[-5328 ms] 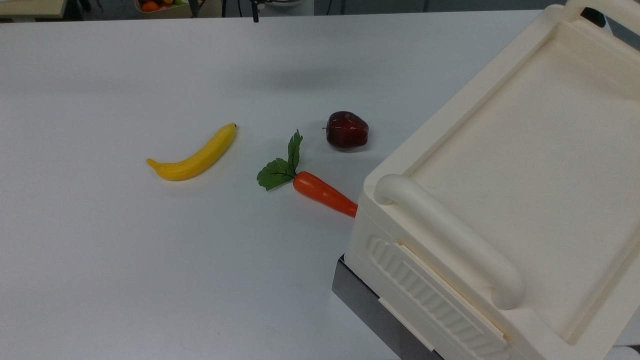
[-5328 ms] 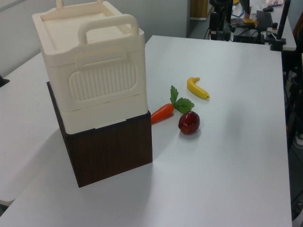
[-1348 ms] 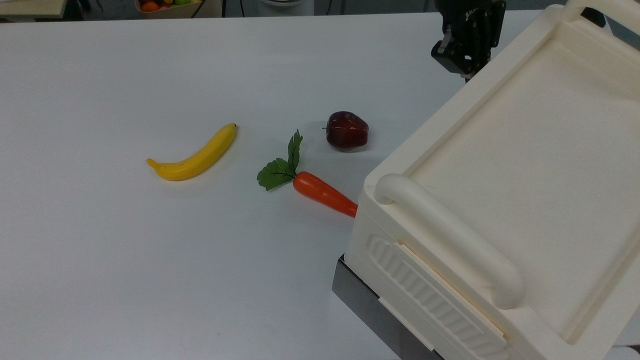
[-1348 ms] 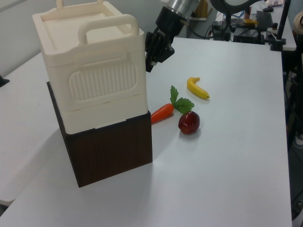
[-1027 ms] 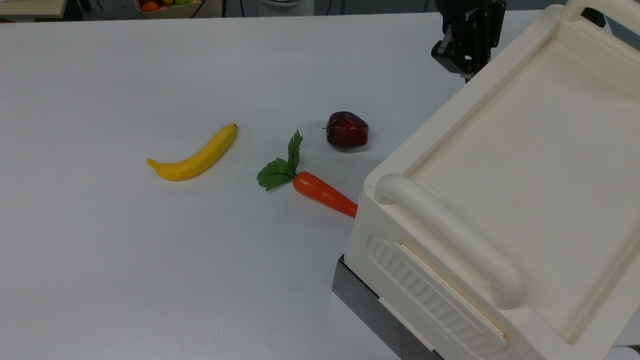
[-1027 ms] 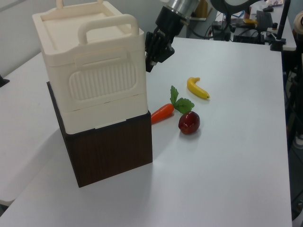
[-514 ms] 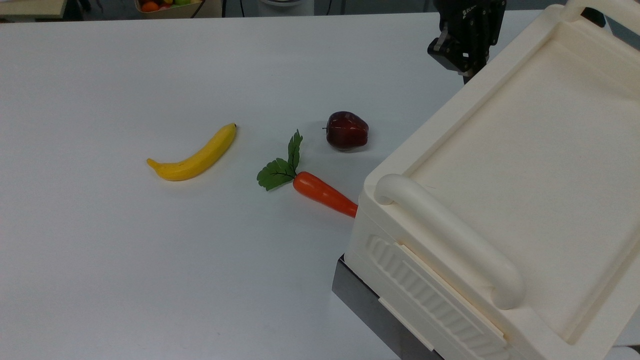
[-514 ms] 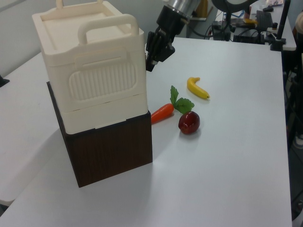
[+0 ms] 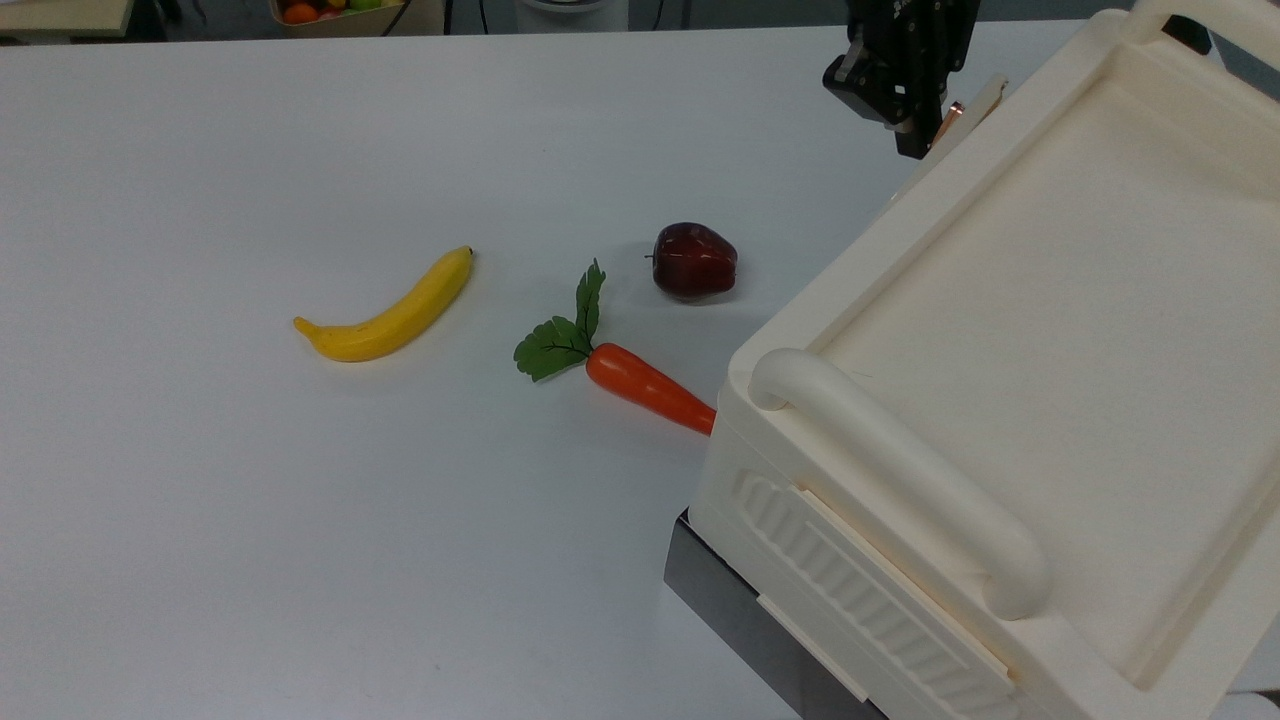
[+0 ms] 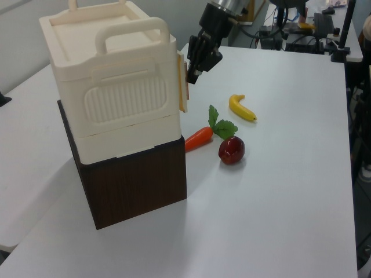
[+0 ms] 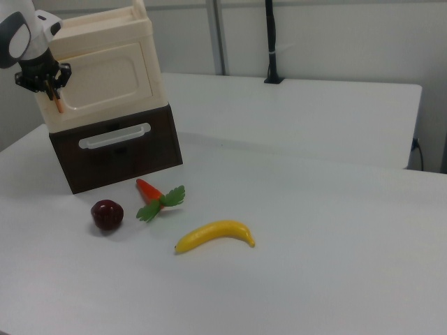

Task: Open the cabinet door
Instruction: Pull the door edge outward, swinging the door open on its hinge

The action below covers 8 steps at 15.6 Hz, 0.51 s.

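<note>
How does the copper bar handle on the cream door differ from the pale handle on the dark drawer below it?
The slim copper-coloured bar handle stands upright along the door's edge, at the gripper; the pale drawer handle lies horizontal, untouched. The copper one is thinner and shorter. Both are bar-shaped pulls.

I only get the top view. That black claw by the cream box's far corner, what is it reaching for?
Observer: In the right view the gripper is at a slim copper handle on the cabinet door.
Operator: Is that door open?
Observer: Barely. In the left view the door's edge stands slightly off the cabinet.
Operator: What is under the cream part?
Observer: The right view shows a dark brown base with a pale bar handle.
</note>
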Each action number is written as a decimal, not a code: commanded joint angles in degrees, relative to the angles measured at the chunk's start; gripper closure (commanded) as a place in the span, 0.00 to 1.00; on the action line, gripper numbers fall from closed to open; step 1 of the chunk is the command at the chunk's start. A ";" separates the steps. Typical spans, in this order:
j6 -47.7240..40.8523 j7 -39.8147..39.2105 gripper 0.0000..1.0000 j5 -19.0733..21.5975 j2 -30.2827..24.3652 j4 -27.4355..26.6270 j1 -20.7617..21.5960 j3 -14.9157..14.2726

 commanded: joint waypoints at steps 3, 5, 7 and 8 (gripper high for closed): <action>-7.55 0.95 0.74 0.52 -4.17 -2.23 -2.64 -0.06; -10.97 1.04 0.49 0.52 -4.61 -1.79 -4.66 -0.06; -13.61 1.04 0.23 0.43 -5.05 -1.53 -6.25 -0.23; -14.06 1.04 0.20 0.43 -6.09 -1.53 -7.13 -0.23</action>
